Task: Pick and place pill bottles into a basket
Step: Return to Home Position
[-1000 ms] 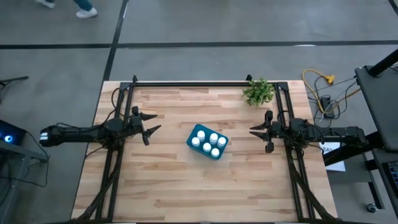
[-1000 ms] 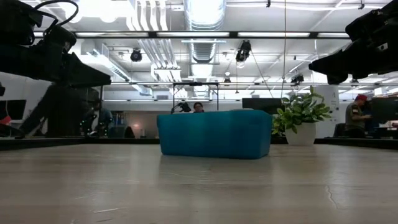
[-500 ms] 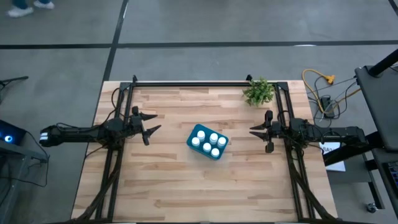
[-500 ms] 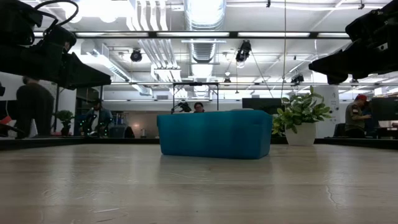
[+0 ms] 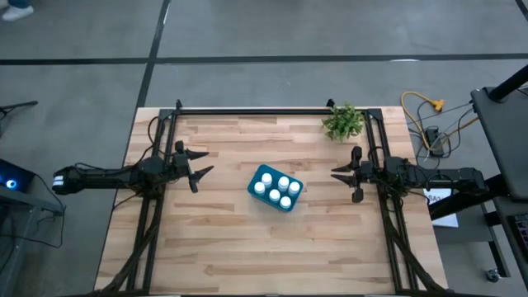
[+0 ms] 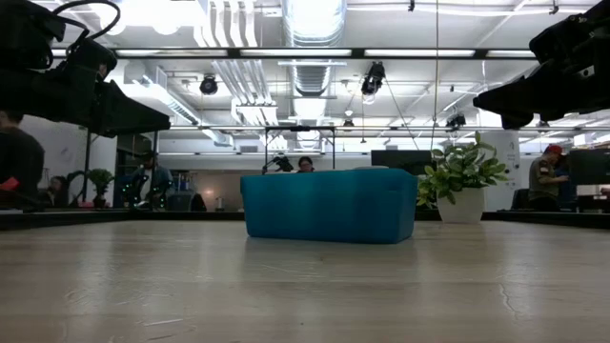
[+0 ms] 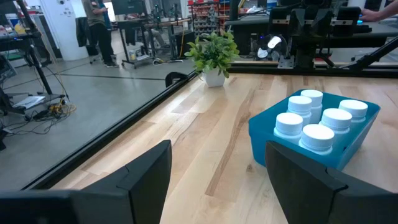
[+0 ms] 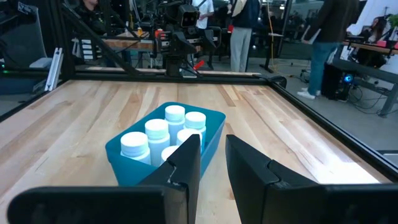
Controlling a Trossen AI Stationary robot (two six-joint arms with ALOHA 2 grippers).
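The teal-blue basket (image 5: 290, 206) rests on its base at the middle of the wooden table. It also shows in the low view (image 6: 329, 205). Several white pill bottles (image 5: 275, 189) stand upright inside it, caps up, and show in both wrist views (image 7: 317, 118) (image 8: 157, 132). My left gripper (image 5: 206, 162) hovers to the left of the basket, wide open and empty (image 7: 217, 168). My right gripper (image 5: 333, 172) hovers to its right, open by a narrow gap and empty (image 8: 213, 149). Both point at the basket.
A green potted plant (image 5: 343, 122) stands at the table's far right corner, also seen in the low view (image 6: 462, 176). Black rails (image 5: 272, 110) run along the far edge and both sides. People stand in the room beyond.
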